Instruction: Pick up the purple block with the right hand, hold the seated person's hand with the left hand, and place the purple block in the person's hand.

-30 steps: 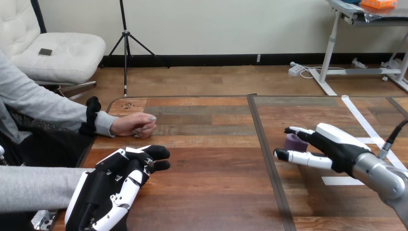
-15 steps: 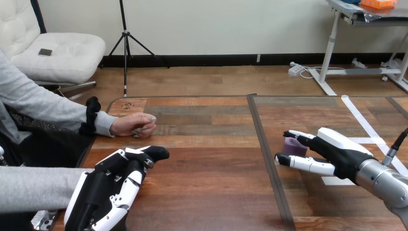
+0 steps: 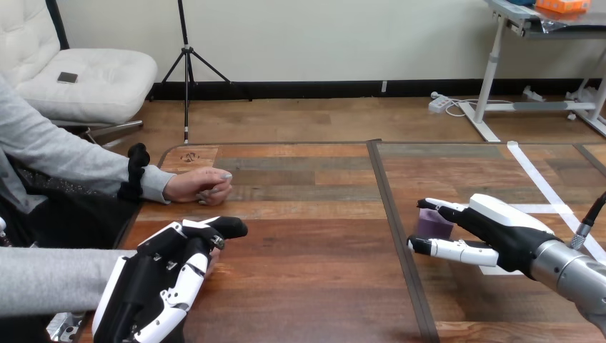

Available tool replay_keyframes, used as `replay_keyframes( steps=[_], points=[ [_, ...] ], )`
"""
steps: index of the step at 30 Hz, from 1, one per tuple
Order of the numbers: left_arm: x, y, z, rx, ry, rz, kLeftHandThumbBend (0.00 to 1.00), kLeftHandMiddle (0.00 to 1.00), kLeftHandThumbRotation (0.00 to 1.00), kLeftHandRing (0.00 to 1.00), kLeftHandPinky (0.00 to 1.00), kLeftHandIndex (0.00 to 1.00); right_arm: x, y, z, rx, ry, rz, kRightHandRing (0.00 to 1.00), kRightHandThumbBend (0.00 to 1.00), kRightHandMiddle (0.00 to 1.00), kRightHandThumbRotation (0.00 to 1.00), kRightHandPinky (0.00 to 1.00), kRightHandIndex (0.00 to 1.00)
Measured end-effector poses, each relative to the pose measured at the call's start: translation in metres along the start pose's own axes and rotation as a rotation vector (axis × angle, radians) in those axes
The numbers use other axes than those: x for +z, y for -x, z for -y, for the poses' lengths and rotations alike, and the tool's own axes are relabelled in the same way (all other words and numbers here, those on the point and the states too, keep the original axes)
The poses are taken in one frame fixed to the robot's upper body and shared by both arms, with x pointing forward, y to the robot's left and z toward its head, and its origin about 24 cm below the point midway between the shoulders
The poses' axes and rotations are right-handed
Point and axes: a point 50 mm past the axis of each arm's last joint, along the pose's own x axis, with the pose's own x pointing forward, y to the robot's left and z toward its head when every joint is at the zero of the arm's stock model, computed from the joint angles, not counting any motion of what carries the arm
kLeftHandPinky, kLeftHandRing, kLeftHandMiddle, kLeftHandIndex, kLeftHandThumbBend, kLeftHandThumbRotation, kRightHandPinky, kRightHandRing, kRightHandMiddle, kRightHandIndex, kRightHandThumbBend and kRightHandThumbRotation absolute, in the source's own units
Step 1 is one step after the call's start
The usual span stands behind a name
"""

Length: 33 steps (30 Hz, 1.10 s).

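A small purple block (image 3: 433,224) stands on the table at the right. My right hand (image 3: 500,230) is open around it. One finger (image 3: 437,206) reaches past its far side and the thumb (image 3: 446,249) lies along its near side. My left hand (image 3: 161,282) hovers at the lower left, over the end of a grey sleeve (image 3: 50,279); the person's hand there is hidden beneath it. The person's other hand (image 3: 200,186) rests loosely closed on the table further back, apart from both my hands.
A dark seam (image 3: 396,229) runs front to back down the table's middle. White tape strips (image 3: 547,187) mark the right half. The table's left edge (image 3: 143,204) lies close to the person's arms.
My right hand has drawn nearer, and the purple block has slid slightly nearer between its finger and thumb. My left hand has barely moved. The person's resting hand is unmoved.
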Motion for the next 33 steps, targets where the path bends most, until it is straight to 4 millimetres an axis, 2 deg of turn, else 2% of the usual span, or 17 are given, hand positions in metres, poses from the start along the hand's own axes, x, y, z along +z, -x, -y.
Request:
replay_keyframes(
  steps=[21, 33],
  points=[
    [-0.001, 0.000, 0.000, 0.002, -0.019, -0.010, 0.00, 0.66, 0.00, 0.73, 0.97, 0.45, 0.001, 0.003, 0.004, -0.001, -0.019, -0.006, 1.00, 0.86, 1.00, 1.00, 0.95, 0.98],
    [-0.002, 0.001, 0.000, -0.008, -0.015, -0.016, 0.00, 0.68, 0.00, 0.75, 1.00, 0.45, 0.004, 0.005, 0.015, -0.043, -0.052, 0.008, 1.00, 0.85, 1.00, 1.00, 0.96, 1.00]
  ],
)
